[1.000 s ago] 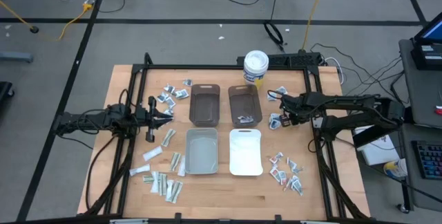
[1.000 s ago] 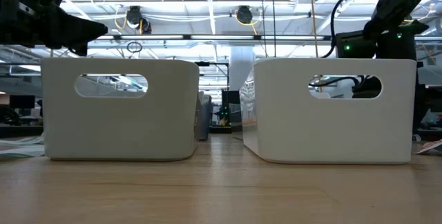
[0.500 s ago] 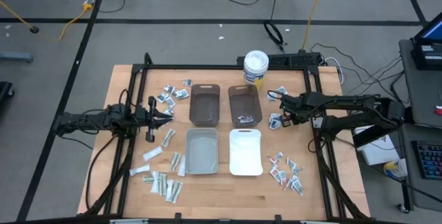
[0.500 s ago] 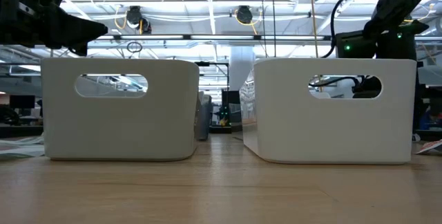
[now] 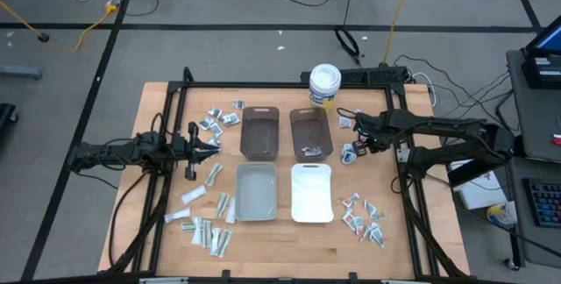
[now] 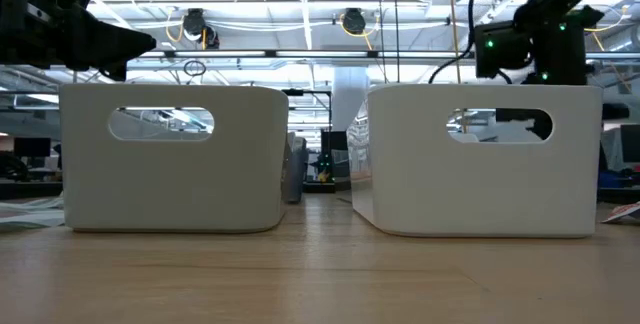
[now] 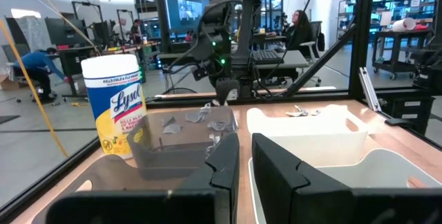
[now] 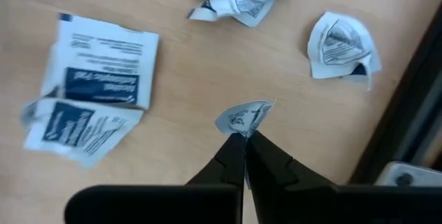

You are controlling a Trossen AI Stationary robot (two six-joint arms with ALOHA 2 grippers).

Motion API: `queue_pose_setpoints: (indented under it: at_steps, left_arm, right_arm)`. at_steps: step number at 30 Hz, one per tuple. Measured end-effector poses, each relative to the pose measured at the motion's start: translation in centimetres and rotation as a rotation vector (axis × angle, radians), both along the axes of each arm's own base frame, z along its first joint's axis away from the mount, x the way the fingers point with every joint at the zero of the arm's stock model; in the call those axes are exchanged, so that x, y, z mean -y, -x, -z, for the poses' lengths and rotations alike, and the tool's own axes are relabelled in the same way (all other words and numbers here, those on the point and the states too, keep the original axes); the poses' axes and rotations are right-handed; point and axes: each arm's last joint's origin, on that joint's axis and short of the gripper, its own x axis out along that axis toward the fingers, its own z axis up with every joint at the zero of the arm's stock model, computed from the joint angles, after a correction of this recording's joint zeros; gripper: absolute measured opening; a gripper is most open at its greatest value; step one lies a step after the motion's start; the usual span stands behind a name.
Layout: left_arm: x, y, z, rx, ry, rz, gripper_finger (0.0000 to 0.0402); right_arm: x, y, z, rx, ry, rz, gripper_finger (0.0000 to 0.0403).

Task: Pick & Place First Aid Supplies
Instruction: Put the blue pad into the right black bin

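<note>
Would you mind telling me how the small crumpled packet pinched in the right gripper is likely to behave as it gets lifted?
The packet looks thin and creased, so it will probably flop and bend rather than stay flat. The right gripper pinches only one edge, so it may swing or slip out. It seems very light, judging by how small and flat the other packets on the table are.

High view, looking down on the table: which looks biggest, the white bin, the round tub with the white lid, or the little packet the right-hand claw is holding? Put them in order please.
1. White bin, clearly the largest.
2. Round tub, much smaller.
3. Packet pinched in the right gripper, smallest, barely visible from above.
</note>
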Motion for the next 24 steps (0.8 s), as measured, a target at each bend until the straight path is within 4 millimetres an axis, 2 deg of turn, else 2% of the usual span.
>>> queue_pose_setpoints:
  at_steps: [16,24]
  left_arm:
    - [0.0,0.0,0.0,0.0,0.0,0.0,0.0047]
    - [0.0,0.0,0.0,0.001,0.0,0.0,0.0047]
  right_arm:
    - [0.1,-0.6,-6.4,-0.02,-0.044,-0.079,0.0]
    - [0.2,-0.7,-7.5,-0.012,-0.04,-0.082,0.0]
